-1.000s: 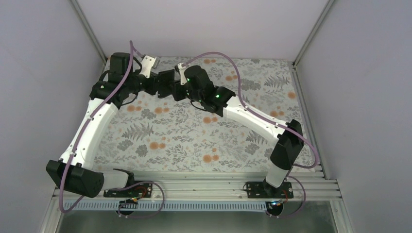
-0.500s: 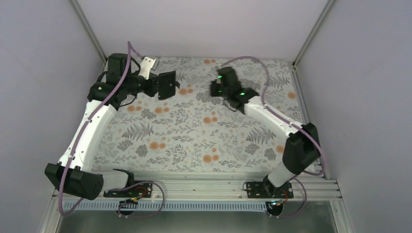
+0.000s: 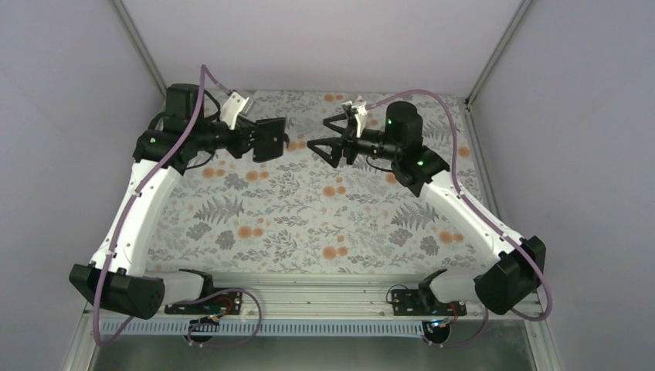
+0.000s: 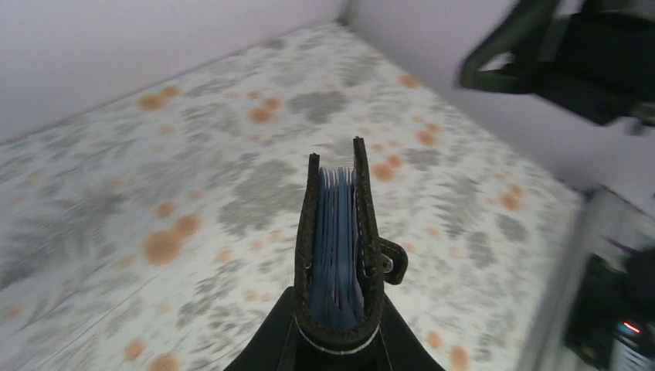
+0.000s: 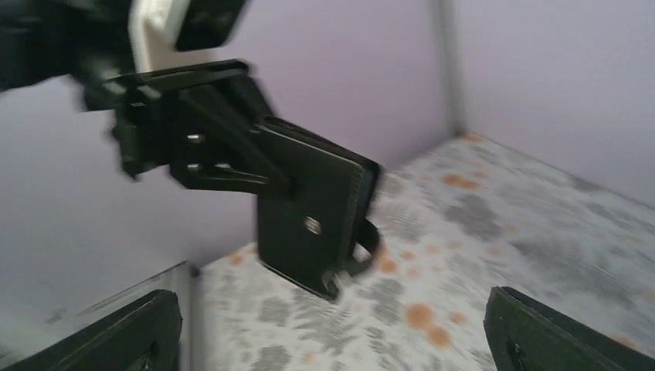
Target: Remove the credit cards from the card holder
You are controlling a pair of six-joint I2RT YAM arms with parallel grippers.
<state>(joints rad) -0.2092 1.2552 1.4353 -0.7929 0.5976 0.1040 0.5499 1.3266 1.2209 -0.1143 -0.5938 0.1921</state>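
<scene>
A cloth (image 3: 309,224) with grey ferns and orange flowers covers the table, and pale room walls (image 3: 324,46) stand on 3 sides.

The left gripper (image 3: 253,141) is pressed together on the card holder (image 3: 269,139). It keeps the holder in the air above the far left part of the cloth, with the free end turned toward the other arm. The right gripper (image 3: 324,136) is spread wide and empty. It is near the holder, apart from it, and aimed at it.

The holder looks light and a little soft, because its 2 thin black covers bow outward around the filling. I expect the credit cards to be stiff, thin and smooth, so they may slip between the pads. I think the best hold is on the edges at the open mouth, pinched across the flat faces.

The left wrist view looks into the mouth and shows pale blue layers and a strap (image 4: 390,263) hanging at one side. No red shows there, so I cannot tell which layers are cards. The right wrist view shows only the flat outer face with a small stud (image 5: 311,225), and its own fingers (image 5: 147,332) far apart. The top view alone gives the gap between the 2 arms.
</scene>
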